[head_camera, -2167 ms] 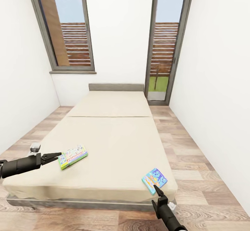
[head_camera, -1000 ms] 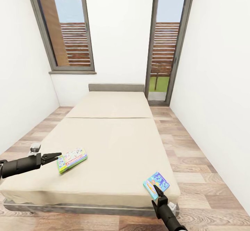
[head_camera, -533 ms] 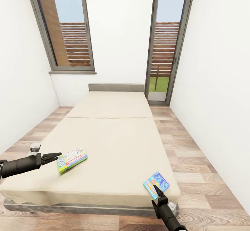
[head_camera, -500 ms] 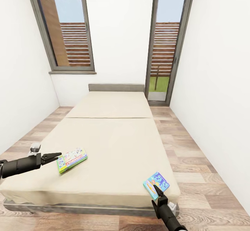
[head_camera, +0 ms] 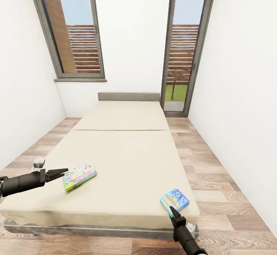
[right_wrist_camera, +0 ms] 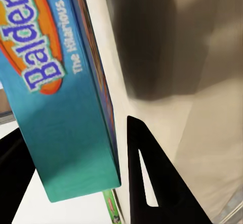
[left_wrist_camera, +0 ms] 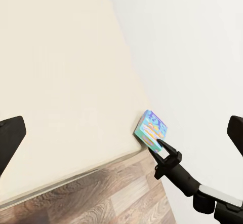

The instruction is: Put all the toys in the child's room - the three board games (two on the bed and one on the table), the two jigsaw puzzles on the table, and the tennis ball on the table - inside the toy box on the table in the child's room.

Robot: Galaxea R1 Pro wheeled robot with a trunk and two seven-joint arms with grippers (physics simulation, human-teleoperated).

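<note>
The right gripper has a finger on either side of the blue board game at the near right corner of the bed, though I cannot tell if it is clamped. It should bite deep before lifting. The left gripper hovers apart beside the green board game.

Green board game and blue board game lie on beige bed.

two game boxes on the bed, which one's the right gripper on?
The blue game box at the bed's near right corner; the right gripper has a finger on each side. The green-edged game box lies by the left gripper, untouched.
</note>
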